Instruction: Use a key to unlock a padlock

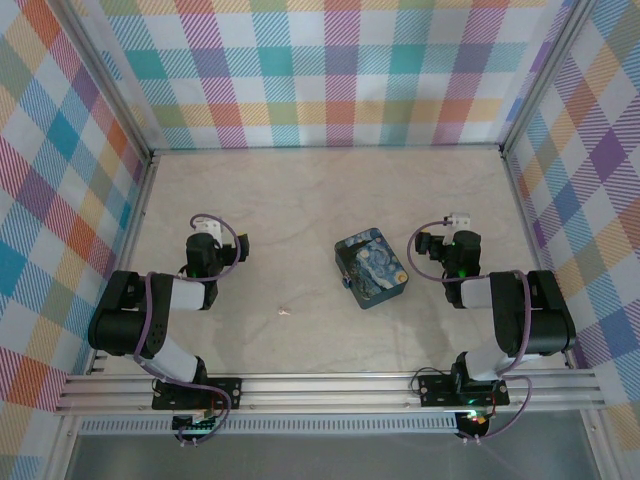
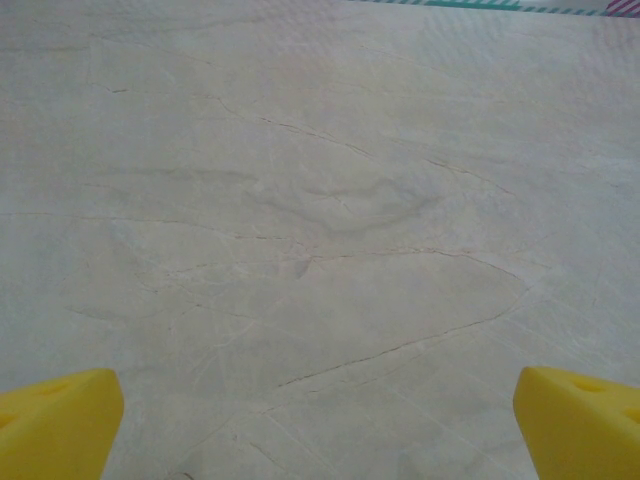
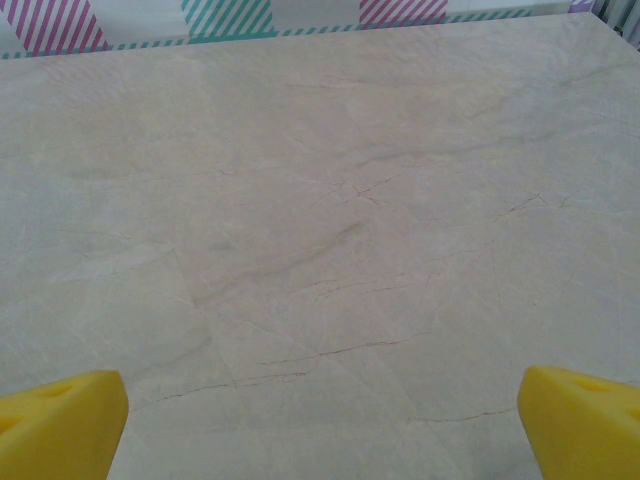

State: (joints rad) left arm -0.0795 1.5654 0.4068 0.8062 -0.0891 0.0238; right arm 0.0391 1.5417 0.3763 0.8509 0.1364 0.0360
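The step in hand looks like the first one: fetching the key. The tiny whitish-silver sliver of a key (image 1: 285,313) lies flat on the pale marble-patterned tabletop (image 1: 300,190), at the lower centre of the top view. It is between the two arms and nearer the left arm (image 1: 150,315). The blue, square-bodied box painted with swirls (image 1: 370,270), with the padlock on its left side, sits right of centre, near the right arm (image 1: 510,310) and well apart from the key.

To do this well, I judge the left gripper (image 2: 320,425) should travel toward the lower centre of the frame and come down squarely over the sliver. So thin and flat a piece will likely skid or tip rather than lift, so the fingers should straddle its narrow side, touch the table and close slowly. Taking it by the head would leave the blade free for the keyhole. Which face of the padlock carries the keyhole cannot be told from here.

The left gripper's yellow fingertips (image 2: 55,420) sit in the lower corners of the left wrist view, spread wide, with bare tabletop between them. It holds and touches nothing. The right gripper (image 3: 320,425) is the same: its yellow tips (image 3: 580,420) are far apart over bare tabletop, gripping nothing.
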